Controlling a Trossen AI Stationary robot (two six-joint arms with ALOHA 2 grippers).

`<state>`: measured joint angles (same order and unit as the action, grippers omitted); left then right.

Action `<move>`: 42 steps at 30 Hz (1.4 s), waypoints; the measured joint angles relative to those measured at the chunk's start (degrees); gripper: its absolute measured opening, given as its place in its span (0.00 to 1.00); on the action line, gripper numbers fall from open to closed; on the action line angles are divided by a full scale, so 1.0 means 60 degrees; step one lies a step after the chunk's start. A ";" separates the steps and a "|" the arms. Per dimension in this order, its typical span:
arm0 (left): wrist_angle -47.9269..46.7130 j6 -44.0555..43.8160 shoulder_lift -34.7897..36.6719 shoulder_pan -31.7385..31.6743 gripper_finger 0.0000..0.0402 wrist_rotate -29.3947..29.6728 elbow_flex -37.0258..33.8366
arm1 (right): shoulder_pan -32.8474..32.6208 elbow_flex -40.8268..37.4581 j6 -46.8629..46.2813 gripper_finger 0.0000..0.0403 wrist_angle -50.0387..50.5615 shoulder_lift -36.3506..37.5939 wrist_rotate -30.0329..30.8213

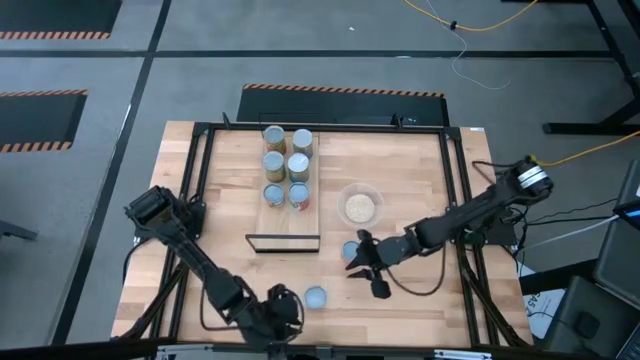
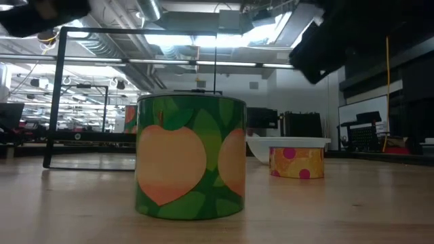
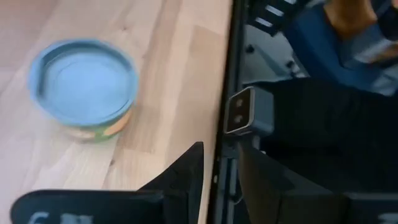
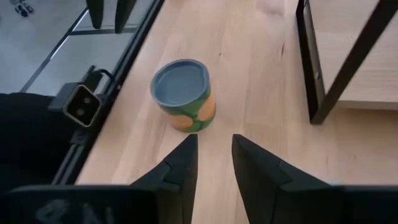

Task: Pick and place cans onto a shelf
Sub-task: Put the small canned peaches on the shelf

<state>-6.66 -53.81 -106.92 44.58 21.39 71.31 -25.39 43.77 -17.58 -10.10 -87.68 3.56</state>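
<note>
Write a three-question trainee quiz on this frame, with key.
1. How many cans stand on the shelf?
2. True or false: the right gripper is clamped on a can.
3. Where is the clear bowl? A: on the shelf. B: on the tabletop, between the shelf and the right arm. C: in the left gripper.

Key: 1. six. 2. false; its fingers are apart, with nothing between them. 3. B.
</note>
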 joint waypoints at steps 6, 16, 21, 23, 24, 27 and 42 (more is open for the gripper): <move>-0.0055 -0.0720 -0.0479 0.0165 0.22 0.0799 0.0000 | 0.0000 0.0000 0.0305 0.26 -0.1120 -0.1185 0.0002; -0.0062 -0.0760 -0.1331 -0.0362 0.22 0.0824 0.0000 | 0.0004 0.0024 0.0545 0.26 -0.2668 -0.2598 0.0002; -0.0169 -0.0714 -0.1379 -0.0578 0.22 0.0779 0.0000 | 0.0007 0.0441 0.0562 0.26 -0.2860 -0.3230 0.0040; -0.0266 -0.0694 -0.1379 -0.0616 0.22 0.0819 0.0000 | 0.0007 0.0737 0.0739 0.26 -0.2866 -0.3539 0.0082; -0.0262 -0.0694 -0.1379 -0.0631 0.22 0.0830 0.0000 | 0.0007 0.0865 0.0801 0.26 -0.2865 -0.3681 0.0079; -0.0282 -0.0704 -0.1379 -0.0646 0.22 0.0866 0.0000 | 0.0007 0.1289 0.0812 0.26 -0.2851 -0.4059 0.0075; -0.2002 -0.2225 -0.1375 -0.0606 0.22 0.2129 -0.0001 | 0.0017 0.1588 0.0483 0.26 -0.2707 -0.4284 -0.0611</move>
<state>-18.67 -67.16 -115.18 40.95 34.17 71.30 -25.29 53.30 -14.68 -26.34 -113.38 -0.11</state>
